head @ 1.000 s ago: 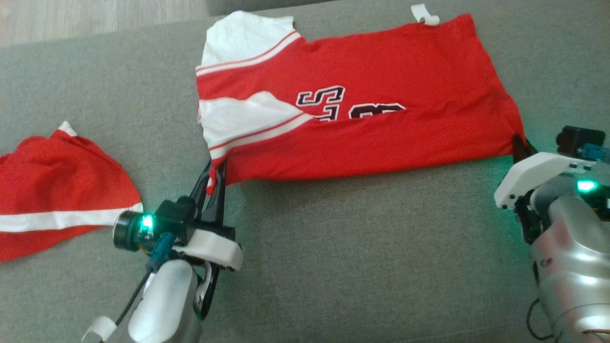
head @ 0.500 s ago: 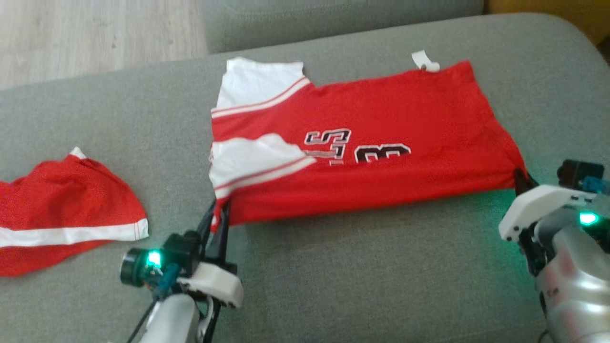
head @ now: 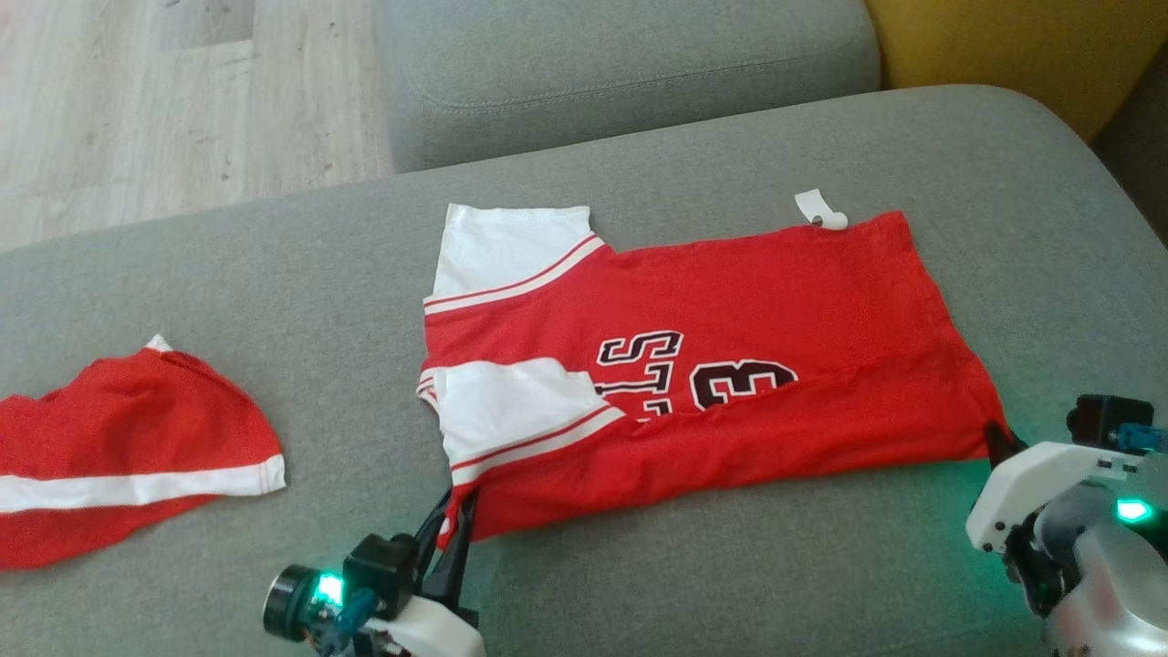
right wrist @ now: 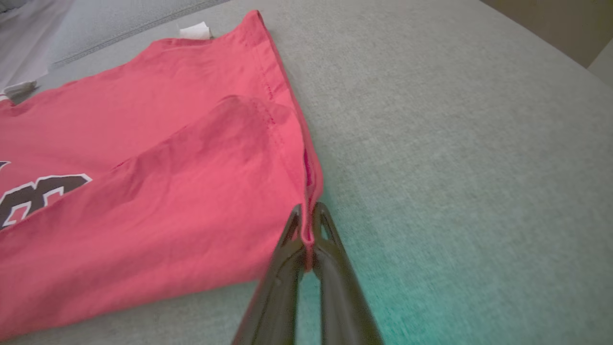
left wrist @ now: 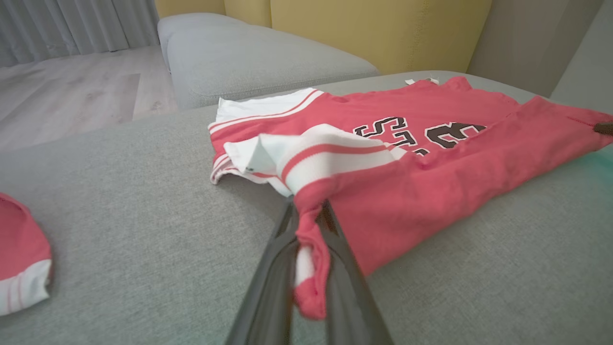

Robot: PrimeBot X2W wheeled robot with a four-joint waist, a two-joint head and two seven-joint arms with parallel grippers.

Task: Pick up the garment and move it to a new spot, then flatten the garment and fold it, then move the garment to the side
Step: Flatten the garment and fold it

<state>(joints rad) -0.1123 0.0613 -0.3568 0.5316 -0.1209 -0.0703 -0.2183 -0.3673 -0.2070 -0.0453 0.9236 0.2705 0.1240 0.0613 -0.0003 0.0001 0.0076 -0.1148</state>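
The garment (head: 730, 319) is a red jersey with white sleeves and dark lettering, lying on a grey cushion (head: 639, 584), its near long edge folded over toward the far side. My left gripper (head: 453, 522) is shut on the garment's near left corner; in the left wrist view a red and white fold (left wrist: 311, 249) sits pinched between the fingers of that gripper (left wrist: 309, 215). My right gripper (head: 996, 438) is shut on the near right corner, and the right wrist view shows the red hem (right wrist: 306, 182) clamped at the tips of the gripper (right wrist: 308, 213).
A second red garment with a white stripe (head: 119, 447) lies on the cushion at the left. Another grey cushion (head: 620, 64) stands behind, a yellow backrest (head: 1022, 46) at the far right, wooden floor (head: 137, 100) at the far left.
The head camera has tilted up, so the whole picture slid down. Both grippers stay shut on the garment's near corners, and the folded flap now covers less of the lettering.
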